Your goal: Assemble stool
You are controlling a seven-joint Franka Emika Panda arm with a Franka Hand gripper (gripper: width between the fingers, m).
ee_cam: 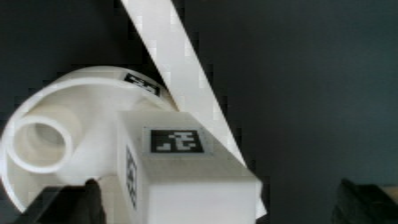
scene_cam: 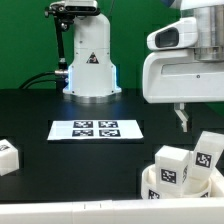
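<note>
The gripper (scene_cam: 183, 118) hangs above the round seat (scene_cam: 150, 182), jaws spread wide and empty. Two legs (scene_cam: 172, 165) stand seemingly inside the seat's rim, and a third leg (scene_cam: 6, 157) lies well apart from the seat.

Lab: marker board (scene_cam: 97, 129) on black table (scene_cam: 40, 110)

Black matte table (scene_cam: 30, 115) carried a thin flat white marker board (scene_cam: 97, 129) near its middle. A short white plastic block leg (scene_cam: 7, 157) with a square tag sat at the exterior view's left edge, well apart from the board. A round rimmed white plastic seat (scene_cam: 149, 183) rested at the exterior view's front right. A white robot base (scene_cam: 90, 75) stood behind the board.
</note>
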